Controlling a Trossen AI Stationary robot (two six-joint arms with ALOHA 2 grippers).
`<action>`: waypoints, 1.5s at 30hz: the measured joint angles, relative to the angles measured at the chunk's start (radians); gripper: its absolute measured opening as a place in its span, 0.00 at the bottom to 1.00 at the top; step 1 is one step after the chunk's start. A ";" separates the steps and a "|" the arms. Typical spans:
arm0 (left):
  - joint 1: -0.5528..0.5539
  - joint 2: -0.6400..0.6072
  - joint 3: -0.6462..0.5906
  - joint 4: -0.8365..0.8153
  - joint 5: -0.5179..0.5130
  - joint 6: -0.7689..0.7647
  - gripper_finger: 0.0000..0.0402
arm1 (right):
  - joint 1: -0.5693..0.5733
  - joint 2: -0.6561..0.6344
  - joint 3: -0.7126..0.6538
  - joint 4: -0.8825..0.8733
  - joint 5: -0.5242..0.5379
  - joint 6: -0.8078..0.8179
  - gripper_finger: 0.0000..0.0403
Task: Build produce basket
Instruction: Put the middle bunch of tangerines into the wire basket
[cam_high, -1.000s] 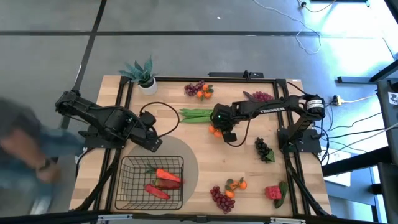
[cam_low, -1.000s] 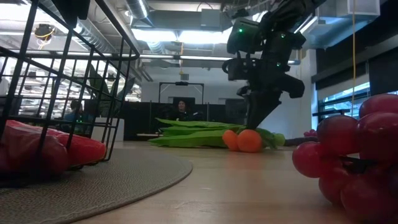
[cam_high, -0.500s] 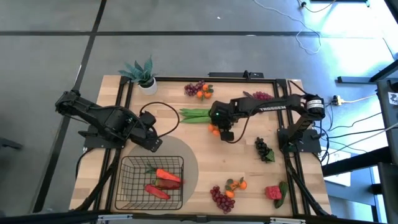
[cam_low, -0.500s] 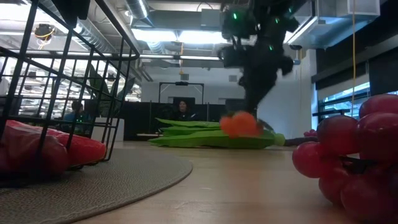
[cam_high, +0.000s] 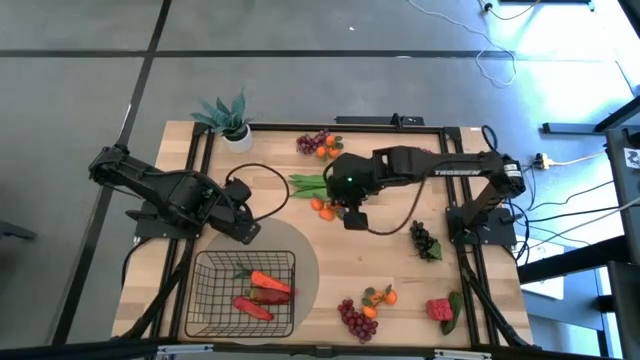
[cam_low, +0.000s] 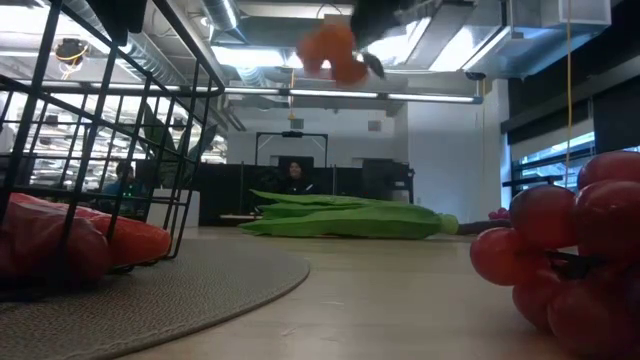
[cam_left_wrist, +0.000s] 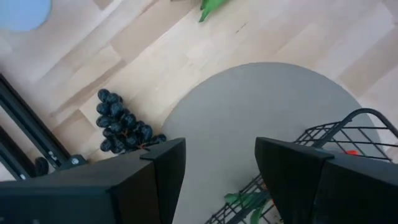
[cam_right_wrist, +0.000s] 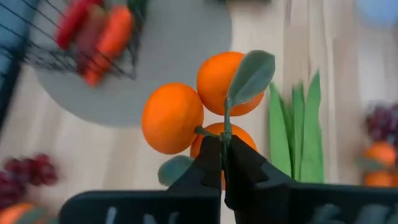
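Note:
A bunch of three orange tangerines (cam_right_wrist: 172, 118) with a green leaf hangs in the air, with my right gripper (cam_right_wrist: 222, 146) shut on it. In the high view the tangerines (cam_high: 321, 207) are over the table's middle, beside the green bean pods (cam_high: 315, 183). In the low view the tangerines (cam_low: 331, 50) hang high above the wood. The wire basket (cam_high: 205, 300) stands on a grey round mat (cam_high: 305, 255) at the near left and holds a carrot (cam_high: 270, 283) and red peppers. My left gripper (cam_high: 246, 229) is open over the mat's far left edge. My right gripper pinches the thin green stem (cam_right_wrist: 224, 124) at the top of the tangerine bunch between its two fingertips (cam_right_wrist: 211, 152). The fingers slant down from the table's right side. The bunch hangs below them, lifted clear of the table, its leaf sticking up.
A potted plant (cam_high: 228, 118) stands at the far left. Grapes with tangerines (cam_high: 320, 143) and purple grapes (cam_high: 420, 154) lie at the far edge. Dark grapes (cam_high: 425, 240) lie at the right. Near the front lie more grapes with tangerines (cam_high: 365, 308) and a strawberry (cam_high: 440, 308).
My right gripper has risen steeply and gone toward the table's left edge, taking the tangerine bunch with it. The bunch, which lay on the wood by the bean pods, now hangs clear of the table. A person at the table's left has gone from view.

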 joint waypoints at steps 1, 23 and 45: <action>0.000 0.000 0.000 0.000 -0.008 0.015 0.45 | 0.010 0.000 0.026 0.001 0.000 0.002 0.00; -0.038 -0.186 0.000 -0.053 -0.078 0.177 0.45 | 0.118 0.318 0.375 0.244 -0.187 0.023 0.00; -0.103 -0.245 0.000 -0.051 -0.078 0.175 0.45 | 0.163 0.583 0.383 0.325 -0.290 -0.007 0.00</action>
